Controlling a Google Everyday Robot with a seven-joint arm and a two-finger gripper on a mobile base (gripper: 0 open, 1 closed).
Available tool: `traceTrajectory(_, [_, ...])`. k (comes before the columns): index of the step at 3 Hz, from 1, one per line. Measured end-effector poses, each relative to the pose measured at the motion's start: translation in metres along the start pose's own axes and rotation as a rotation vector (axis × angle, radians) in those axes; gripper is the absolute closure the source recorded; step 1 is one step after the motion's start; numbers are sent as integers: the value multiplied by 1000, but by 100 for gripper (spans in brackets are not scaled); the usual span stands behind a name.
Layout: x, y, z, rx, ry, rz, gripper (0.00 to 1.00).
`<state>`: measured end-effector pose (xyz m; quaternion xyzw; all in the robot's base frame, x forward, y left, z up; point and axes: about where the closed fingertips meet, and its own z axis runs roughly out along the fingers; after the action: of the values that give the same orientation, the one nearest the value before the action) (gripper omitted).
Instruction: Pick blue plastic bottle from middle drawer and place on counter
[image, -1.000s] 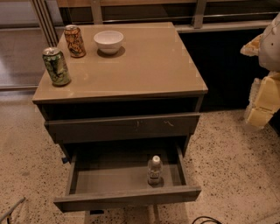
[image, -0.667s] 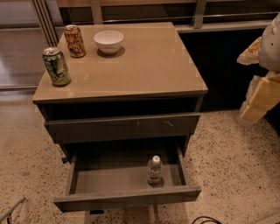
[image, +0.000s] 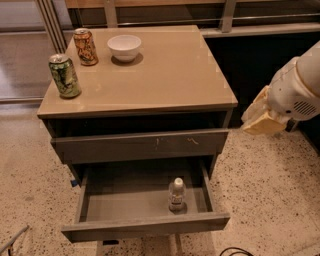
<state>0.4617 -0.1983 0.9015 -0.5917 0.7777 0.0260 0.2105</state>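
The blue plastic bottle (image: 176, 195), clear with a white cap and a white label, stands upright in the open middle drawer (image: 125, 206), towards its right front. The drawer is pulled out below the cabinet. The glossy tan counter (image: 170, 75) tops the cabinet. My gripper (image: 261, 119) is at the end of the white arm at the right edge. It hangs in the air beside the counter's right front corner, well above and to the right of the bottle, and touches nothing.
A green can (image: 64, 75), an orange can (image: 85, 47) and a white bowl (image: 124, 47) stand on the counter's left and back. A shut drawer front with pale scratch marks (image: 140, 146) sits above the open drawer. Speckled floor surrounds the cabinet.
My arm and gripper have moved left, closer to the counter's right edge. The bottle, drawer and cans have not moved.
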Motion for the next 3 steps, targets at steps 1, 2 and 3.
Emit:
traceTrajectory(1, [11,5,68,-68,-35,36,91])
traceTrajectory(2, [14,6,78,-79,-35,42,100])
traceTrajectory(3, [18,10,85,-86,-32,44,100])
